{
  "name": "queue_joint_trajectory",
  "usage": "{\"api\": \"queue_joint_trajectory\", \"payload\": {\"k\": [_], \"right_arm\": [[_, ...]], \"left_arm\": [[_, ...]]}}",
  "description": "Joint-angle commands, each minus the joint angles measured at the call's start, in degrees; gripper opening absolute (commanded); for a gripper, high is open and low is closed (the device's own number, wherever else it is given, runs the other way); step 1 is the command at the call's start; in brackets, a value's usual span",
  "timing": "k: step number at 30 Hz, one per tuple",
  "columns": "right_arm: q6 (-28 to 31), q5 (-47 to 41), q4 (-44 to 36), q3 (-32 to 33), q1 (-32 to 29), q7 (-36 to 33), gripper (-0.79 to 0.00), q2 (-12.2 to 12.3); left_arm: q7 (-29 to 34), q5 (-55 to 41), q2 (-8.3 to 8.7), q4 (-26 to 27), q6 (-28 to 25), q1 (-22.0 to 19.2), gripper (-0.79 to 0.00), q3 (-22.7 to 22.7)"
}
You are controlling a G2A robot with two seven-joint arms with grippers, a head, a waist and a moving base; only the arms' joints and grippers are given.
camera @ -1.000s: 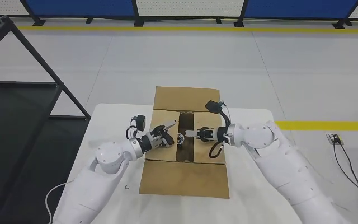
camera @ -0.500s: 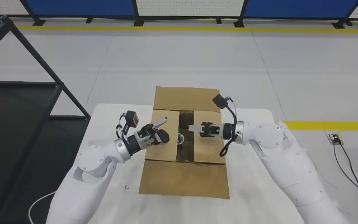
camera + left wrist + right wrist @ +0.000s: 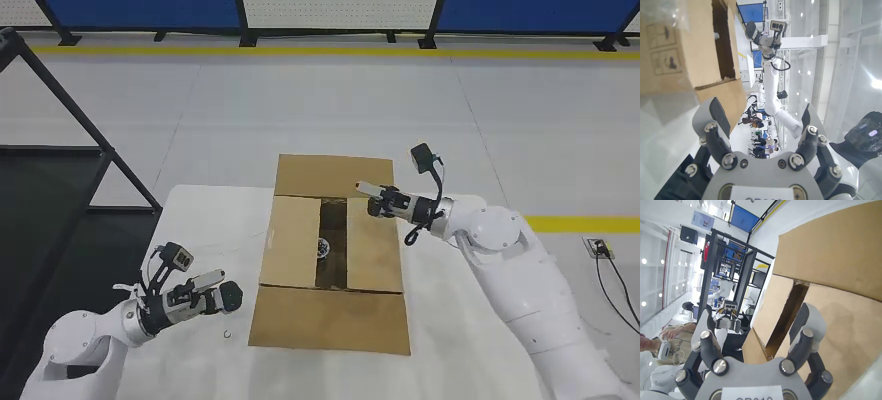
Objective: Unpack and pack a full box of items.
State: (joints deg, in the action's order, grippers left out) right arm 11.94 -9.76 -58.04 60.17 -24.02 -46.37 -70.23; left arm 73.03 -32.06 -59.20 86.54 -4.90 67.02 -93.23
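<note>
- Your left gripper [image 3: 761, 103] hangs wide and empty over the table's [image 3: 200, 220] near-left side, well apart from the box [image 3: 330, 320].
- The box sits mid-table, its inner flaps nearly shut (a dark slit between them).
- Your right gripper [image 3: 755, 308], wide and empty, hovers above the right flap's far end. A careless push could crease the flap or shove the box.

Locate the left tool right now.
Top view: the left tool is over the white table on the robot's left, just off the near-left corner of the cardboard box.
</note>
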Motion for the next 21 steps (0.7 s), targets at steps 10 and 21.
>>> {"api": "queue_joint_trajectory", "payload": {"k": [10, 21], "right_arm": [[0.5, -2.1, 5.2, -0.4, 2.1, 1.1, 0.000, -0.7], [1.2, -1.2, 12.6, 1.0, 4.1, 18.9, 0.000, -1.9]], "left_arm": [[3.4, 5.6, 0.90, -2.3, 0.4, 2.3, 0.000, -0.1], [1.6, 4.3, 0.74, 0.9, 0.6, 3.7, 0.000, 2.2]]}}
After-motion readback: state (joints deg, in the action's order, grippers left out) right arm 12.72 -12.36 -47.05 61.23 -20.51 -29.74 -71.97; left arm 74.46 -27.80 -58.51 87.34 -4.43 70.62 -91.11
